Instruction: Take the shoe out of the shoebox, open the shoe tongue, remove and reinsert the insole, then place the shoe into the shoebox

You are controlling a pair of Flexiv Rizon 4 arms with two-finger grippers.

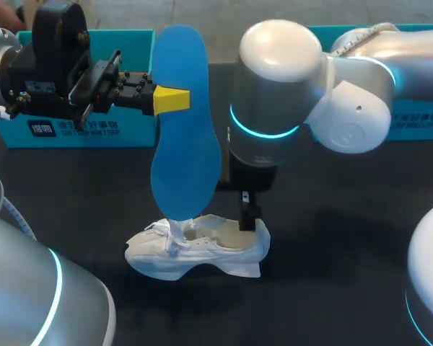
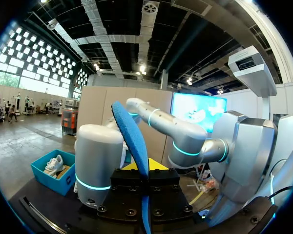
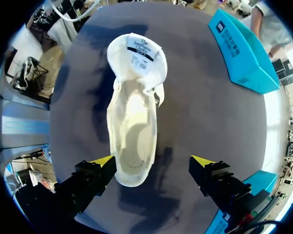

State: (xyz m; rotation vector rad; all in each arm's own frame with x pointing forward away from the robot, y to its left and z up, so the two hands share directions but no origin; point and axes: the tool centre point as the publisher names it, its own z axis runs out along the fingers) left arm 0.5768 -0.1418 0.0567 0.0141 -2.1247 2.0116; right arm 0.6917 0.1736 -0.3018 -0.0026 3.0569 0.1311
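One white sneaker (image 1: 198,249) rests on its sole on our black table (image 1: 332,238), its tongue folded open. Our right gripper (image 3: 153,163) hangs just above its heel end, fingers spread wide and holding nothing. Higher up, our left gripper (image 1: 169,101) pinches a long blue foam insole (image 1: 184,130) upright, the lower end over the sneaker's laces. Furthest back stand two teal cardboard shoeboxes (image 1: 79,133), well apart
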